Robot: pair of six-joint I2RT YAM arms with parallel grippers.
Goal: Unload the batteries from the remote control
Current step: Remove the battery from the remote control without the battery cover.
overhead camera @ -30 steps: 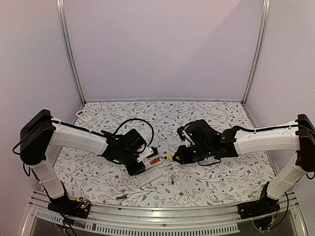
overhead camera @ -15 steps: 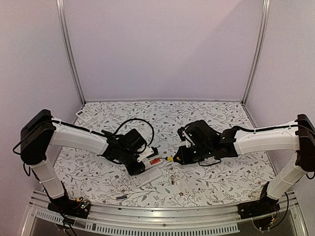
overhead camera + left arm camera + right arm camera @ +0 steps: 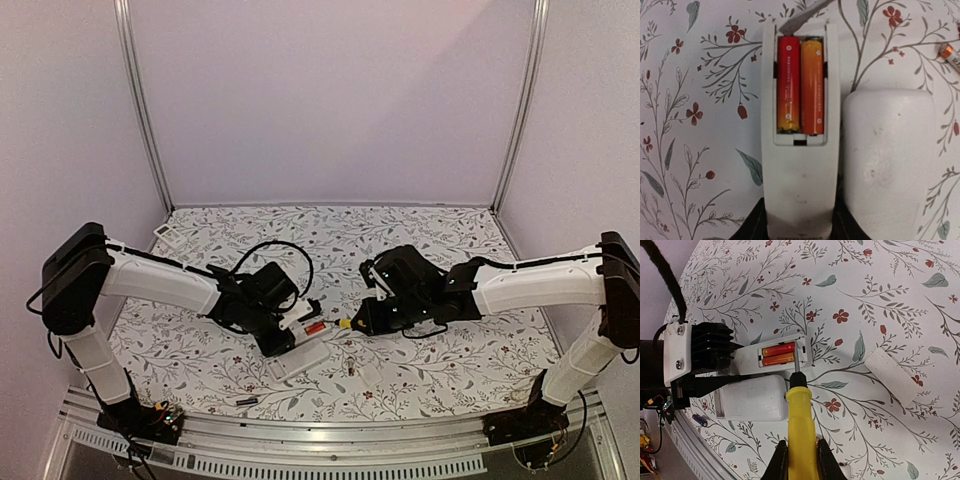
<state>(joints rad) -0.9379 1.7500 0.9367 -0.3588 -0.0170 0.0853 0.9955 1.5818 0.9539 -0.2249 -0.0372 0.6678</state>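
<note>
The left hand (image 3: 799,227) clamped the remote control (image 3: 799,190), both batteries (image 3: 800,85) exposed inside. The right hand (image 3: 800,460), closed on a screwdriver (image 3: 800,410), held its tip beside them. Prying one out seemed the next move.

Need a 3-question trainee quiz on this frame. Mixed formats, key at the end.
1. Fill in: ___ batteries sit in the open remote.
2. Multiple choice: the right pincer is shut on a) a loose battery, b) the screwdriver, c) a cover plate.
3. True or false: the left pincer hangs clear of the remote.
Key: 1 two; 2 b; 3 false.
</note>
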